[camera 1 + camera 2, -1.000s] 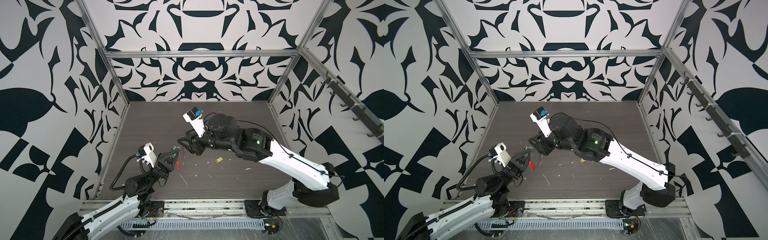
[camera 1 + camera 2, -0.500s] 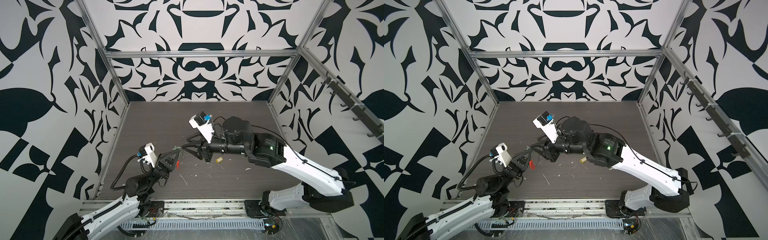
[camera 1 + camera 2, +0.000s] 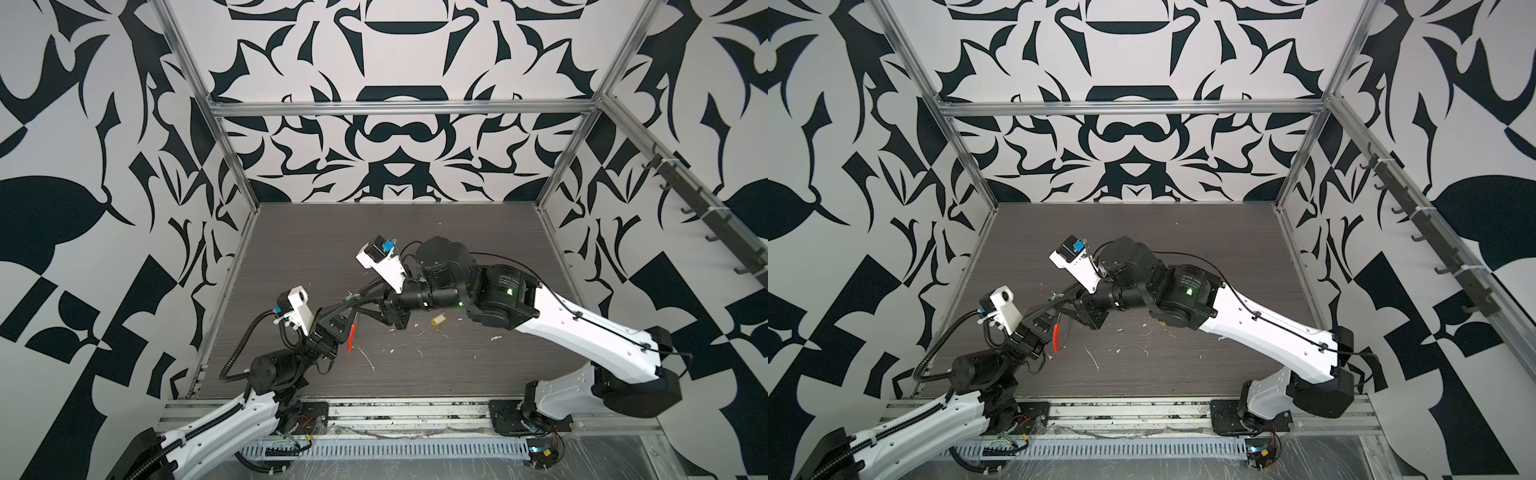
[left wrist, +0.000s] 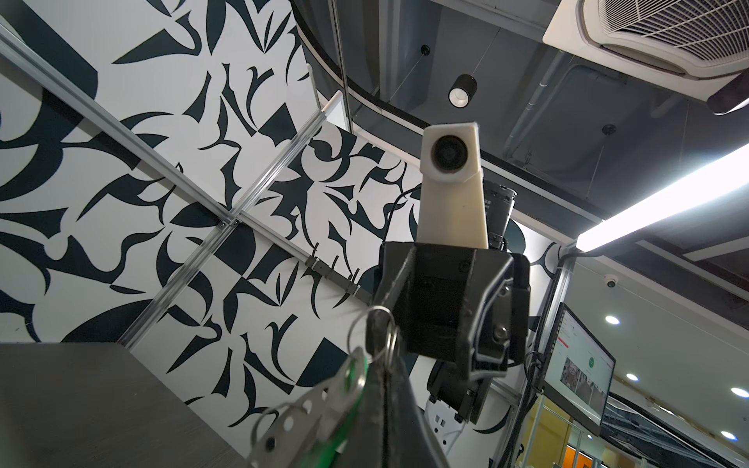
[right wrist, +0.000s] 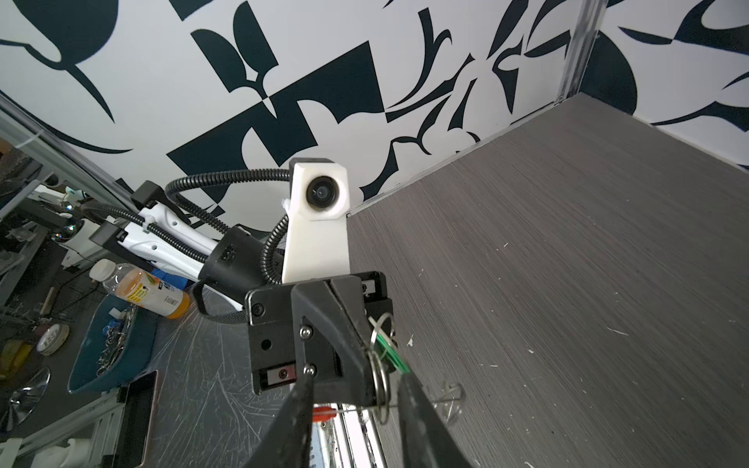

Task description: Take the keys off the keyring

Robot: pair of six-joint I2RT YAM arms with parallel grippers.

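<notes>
A: How is your left arm set?

B: My left arm (image 3: pixel 270 370) comes in low from the near left corner, bends, and tips its wrist up. My left fingers (image 5: pixel 367 360) are pressed tight together on the keyring (image 4: pixel 302 407), up in the air over the worktop (image 3: pixel 415 249). Its red sleeve (image 3: pixel 352 336) hangs down just below them.

A: Where is the green key?

B: The green key (image 5: pixel 391 352) is up there too, right at the tips of my left fingers. Its small loop (image 5: pixel 381 379) hangs beside the thin wire of the keyring.

A: And your right side?

B: My right fingers (image 5: pixel 413 405) are part way open, one on each side of that loop. I cannot tell if they touch it. My right arm (image 3: pixel 561 320) stretches long and almost flat across the middle.

A: And the yellow key?

B: The yellow key (image 3: pixel 437 320) lies on the worktop, apart from the keyring, near my right wrist. A top view shows it; the wrist views do not. The left wrist view shows the holes in the keyring's flat arc up close. The right wrist view shows the gap between my right fingers.
</notes>
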